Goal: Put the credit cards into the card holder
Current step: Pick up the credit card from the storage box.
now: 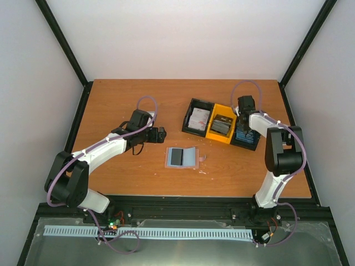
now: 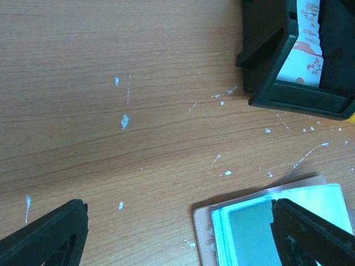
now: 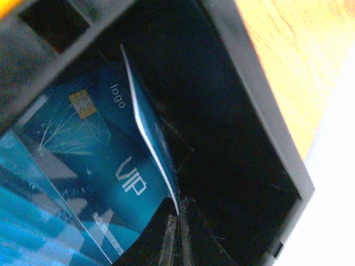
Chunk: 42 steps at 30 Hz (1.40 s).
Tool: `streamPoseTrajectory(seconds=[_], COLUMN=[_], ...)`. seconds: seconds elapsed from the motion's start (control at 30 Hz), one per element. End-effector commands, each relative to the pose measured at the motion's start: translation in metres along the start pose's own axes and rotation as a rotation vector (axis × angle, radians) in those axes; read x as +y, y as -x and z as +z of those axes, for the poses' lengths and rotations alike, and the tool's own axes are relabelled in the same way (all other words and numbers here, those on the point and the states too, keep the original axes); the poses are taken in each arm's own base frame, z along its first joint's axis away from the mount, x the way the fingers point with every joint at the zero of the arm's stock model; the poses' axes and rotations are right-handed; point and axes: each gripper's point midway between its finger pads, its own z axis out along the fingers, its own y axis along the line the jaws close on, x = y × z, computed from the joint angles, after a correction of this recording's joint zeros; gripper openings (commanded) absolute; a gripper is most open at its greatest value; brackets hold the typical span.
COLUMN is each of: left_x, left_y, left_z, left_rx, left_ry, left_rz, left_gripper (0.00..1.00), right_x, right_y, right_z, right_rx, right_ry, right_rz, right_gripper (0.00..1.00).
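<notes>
Black fingertips of the right gripper (image 3: 176, 224) sit closest to the wrist lens, jaws closed on the lower edge of a blue VIP card (image 3: 105, 144). The card bows up away from the blue stack (image 3: 33, 221) beneath it. A pinch on one edge looks meant to peel off a single card rather than lift several. That card is inside the rightmost black bin (image 3: 260, 105), whose wall rises at 3 o'clock of it, so it has not yet left storage.

Seen from above, the card holder (image 1: 188, 158) lies open and flat near the middle of the wooden table (image 1: 111, 105), at about 8 o'clock from the bins. Its clear slots face up so a card can slide in, and a dark grey card (image 1: 176, 157) already fills its left half. The yellow bin (image 1: 219, 138) holds a dark stack (image 1: 222, 126), and the left black bin (image 1: 187, 119) holds the white-and-red cards (image 2: 305, 50).

At 10 o'clock of the holder the left gripper (image 2: 177, 238) hovers low, jaws wide apart and empty. One finger (image 2: 310, 233) covers the holder's edge in its wrist view, probably placed to pin the wallet while a card goes in
</notes>
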Motion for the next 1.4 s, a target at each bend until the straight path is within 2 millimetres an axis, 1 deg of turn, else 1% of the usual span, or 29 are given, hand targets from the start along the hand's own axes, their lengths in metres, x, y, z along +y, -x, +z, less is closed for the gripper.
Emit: streamPoseTrajectory(seconds=[0.0,0.2,0.3,0.4,0.47,0.53,0.57,0.63,0.67,0.7,0.73,0.77,0.8,0.87,0.93,1.0,1.03,1.07,1.1,1.2,1.23,1.27,1.33,1.37], left_x=[-0.002,-0.008,-0.014,-0.023,-0.029,-0.037,-0.041,-0.053,-0.06,-0.068,-0.075,-0.082,-0.091,-0.108,-0.129,-0.146,-0.154,-0.161,-0.166,-0.173,-0.173,-0.175,-0.178,-0.179], left_y=[0.014,0.019,0.021,0.028,0.034,0.042,0.046,0.055,0.06,0.064,0.068,0.071,0.08,0.09,0.1,0.107,0.11,0.112,0.114,0.12,0.121,0.122,0.121,0.119], left_z=[-0.004,-0.007,-0.011,-0.018,-0.026,-0.036,-0.042,-0.055,-0.062,-0.07,-0.077,-0.084,-0.094,-0.111,-0.13,-0.144,-0.149,-0.154,-0.158,-0.162,-0.161,-0.161,-0.16,-0.162], left_rx=[-0.042,-0.05,-0.058,-0.078,-0.101,-0.131,-0.15,-0.189,-0.207,-0.227,-0.242,-0.25,-0.285,-0.312,-0.324,-0.31,-0.298,-0.286,-0.276,-0.26,-0.254,-0.245,-0.225,-0.214], left_ry=[-0.001,-0.026,-0.054,-0.095,-0.121,-0.154,-0.172,-0.228,-0.264,-0.302,-0.337,-0.369,-0.412,-0.492,-0.593,-0.687,-0.732,-0.769,-0.798,-0.837,-0.839,-0.845,-0.865,-0.882], left_rz=[0.014,0.027,0.034,0.047,0.054,0.059,0.057,0.068,0.077,0.087,0.096,0.1,0.115,0.14,0.172,0.183,0.186,0.185,0.181,0.149,0.142,0.142,0.144,0.15], left_gripper=[0.91,0.92,0.92,0.93,0.95,0.97,0.99,1.0,1.0,1.0,1.0,1.0,1.0,1.0,1.0,1.0,1.0,1.0,1.0,1.0,0.99,0.98,0.91,0.86], right_x=[-0.021,-0.021,-0.025,-0.033,-0.031,-0.02,-0.011,0.01,0.021,0.034,0.041,0.044,0.049,0.056,0.06,0.066,0.067,0.076,0.081,0.099,0.104,0.107,0.113,0.115], right_y=[0.005,-0.006,-0.01,-0.001,0.008,0.02,0.026,0.04,0.046,0.055,0.061,0.067,0.073,0.084,0.093,0.099,0.101,0.103,0.104,0.101,0.099,0.096,0.092,0.09], right_z=[-0.033,-0.067,-0.088,-0.119,-0.143,-0.168,-0.181,-0.209,-0.225,-0.247,-0.265,-0.284,-0.302,-0.333,-0.358,-0.381,-0.388,-0.399,-0.405,-0.423,-0.426,-0.428,-0.428,-0.426], right_rx=[-0.048,-0.06,-0.087,-0.164,-0.232,-0.311,-0.357,-0.465,-0.523,-0.595,-0.652,-0.707,-0.748,-0.809,-0.862,-0.912,-0.923,-0.922,-0.919,-0.908,-0.902,-0.895,-0.874,-0.86], right_ry=[-0.038,-0.02,-0.026,0.018,0.102,0.237,0.32,0.509,0.611,0.749,0.856,0.953,1.068,1.28,1.408,1.513,1.549,1.59,1.614,1.685,1.701,1.715,1.734,1.736], right_rz=[0.049,0.085,0.117,0.199,0.281,0.382,0.422,0.492,0.51,0.528,0.553,0.574,0.583,0.582,0.559,0.504,0.488,0.452,0.429,0.325,0.299,0.276,0.244,0.239], right_gripper=[0.03,0.03,0.03,0.03,0.03,0.03,0.03,0.03,0.03,0.03,0.03,0.03,0.03,0.03,0.03,0.03,0.03,0.03,0.03,0.03,0.03,0.03,0.03,0.03])
